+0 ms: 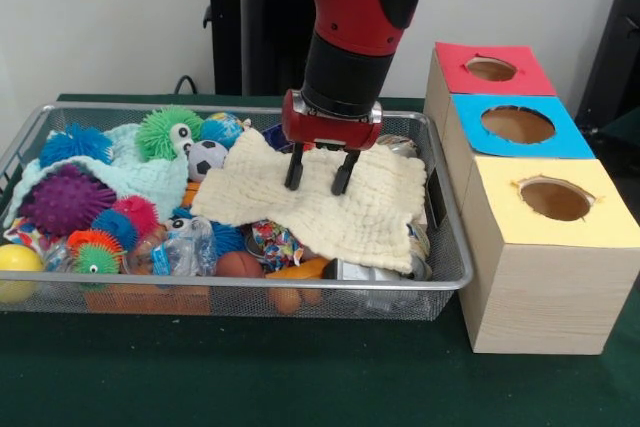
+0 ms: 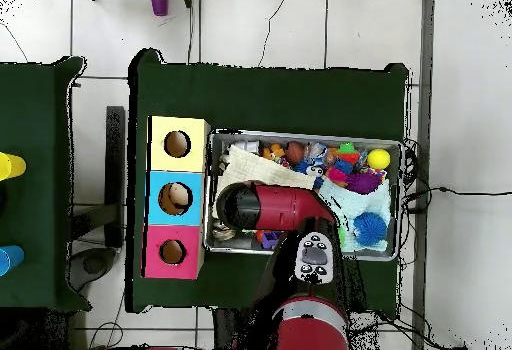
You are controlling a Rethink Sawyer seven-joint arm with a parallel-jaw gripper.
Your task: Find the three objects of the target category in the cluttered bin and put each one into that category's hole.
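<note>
The wire mesh bin sits on the green table, full of toys, and also shows in the overhead view. A cream cloth lies spread over its middle and right part. My gripper hangs over the cloth, open and empty, with both fingertips at the cloth's surface. In the overhead view the arm hides the gripper. The hole is in the red top of the far box; it also shows in the overhead view. Spiky balls, a small soccer ball and a yellow ball lie at the bin's left.
Three wooden boxes stand in a row right of the bin: red-topped at the far end, blue-topped in the middle, yellow-topped nearest the camera. A pale teal cloth lies under the spiky balls. The bin's rim stands above the table.
</note>
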